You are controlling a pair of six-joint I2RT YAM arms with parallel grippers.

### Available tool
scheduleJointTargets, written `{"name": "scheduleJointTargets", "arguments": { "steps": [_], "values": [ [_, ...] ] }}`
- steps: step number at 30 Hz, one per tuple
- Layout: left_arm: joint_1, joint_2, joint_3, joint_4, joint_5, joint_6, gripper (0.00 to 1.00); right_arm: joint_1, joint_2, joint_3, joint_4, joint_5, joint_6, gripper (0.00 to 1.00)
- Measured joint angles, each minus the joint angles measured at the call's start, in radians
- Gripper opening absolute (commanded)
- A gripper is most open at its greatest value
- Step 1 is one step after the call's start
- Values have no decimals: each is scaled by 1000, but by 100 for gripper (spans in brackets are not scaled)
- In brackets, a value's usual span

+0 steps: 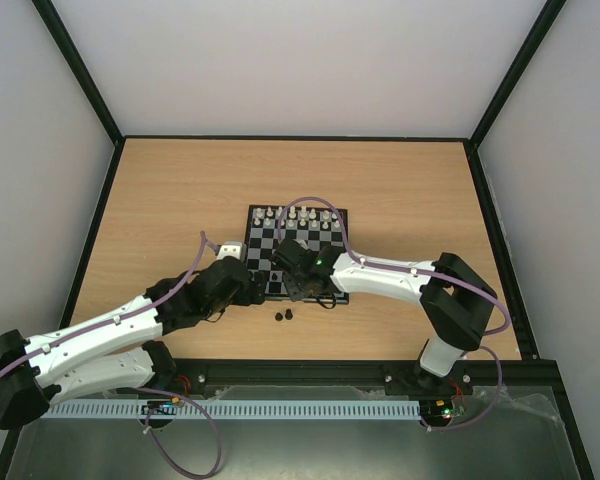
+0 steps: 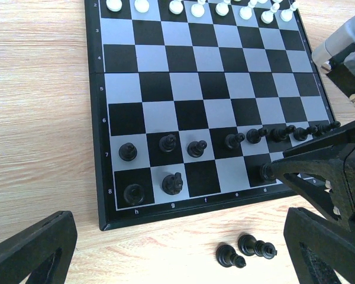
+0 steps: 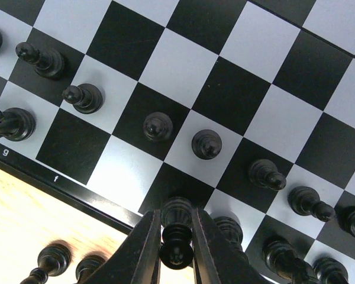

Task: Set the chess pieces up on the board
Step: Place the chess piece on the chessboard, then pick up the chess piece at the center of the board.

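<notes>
The board (image 1: 305, 228) lies mid-table; it also shows in the left wrist view (image 2: 124, 80) and the right wrist view (image 3: 183, 53). Black chess pieces (image 2: 196, 148) stand along its two near rows. My right gripper (image 3: 176, 234) is shut on a black piece (image 3: 177, 212), upright over a dark back-row square; I cannot tell whether it touches. In the top view this gripper (image 1: 300, 288) is at the board's near edge. Two black pieces (image 2: 231, 256) lie on the table in front of the board. My left gripper (image 2: 177, 260) is open and empty well above the table, to the left of them by the board's near left corner.
White pieces (image 2: 198, 7) stand in the board's far rows (image 1: 298, 215). The right arm's fingers (image 2: 319, 160) reach into the left wrist view beside the board's near right corner. The two loose pieces also show in the top view (image 1: 283, 316).
</notes>
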State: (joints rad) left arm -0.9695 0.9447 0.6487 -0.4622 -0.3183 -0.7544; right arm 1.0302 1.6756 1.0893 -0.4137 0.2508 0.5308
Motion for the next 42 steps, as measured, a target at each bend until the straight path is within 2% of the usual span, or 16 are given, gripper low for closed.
{"name": "scheduleJointTargets", "arguments": {
  "steps": [13,20,22,29,35,42],
  "values": [
    [4,11,0,0,0,3,99,-9,8,0,1,-8,-10,21],
    [7,13,0,1,0,5,99,-10,-15,-7,3,-14,-8,42],
    [11,13,0,2,0,6,99,-9,-61,-22,5,-16,-11,43],
    [18,6,0,3,-4,6,99,42,-230,-52,2,-25,11,45],
    [22,-8,0,3,-9,6,99,132,-188,-82,0,-47,41,45],
    [22,-10,0,3,-8,6,99,172,-104,-83,0,-57,58,43]
  ]
}}
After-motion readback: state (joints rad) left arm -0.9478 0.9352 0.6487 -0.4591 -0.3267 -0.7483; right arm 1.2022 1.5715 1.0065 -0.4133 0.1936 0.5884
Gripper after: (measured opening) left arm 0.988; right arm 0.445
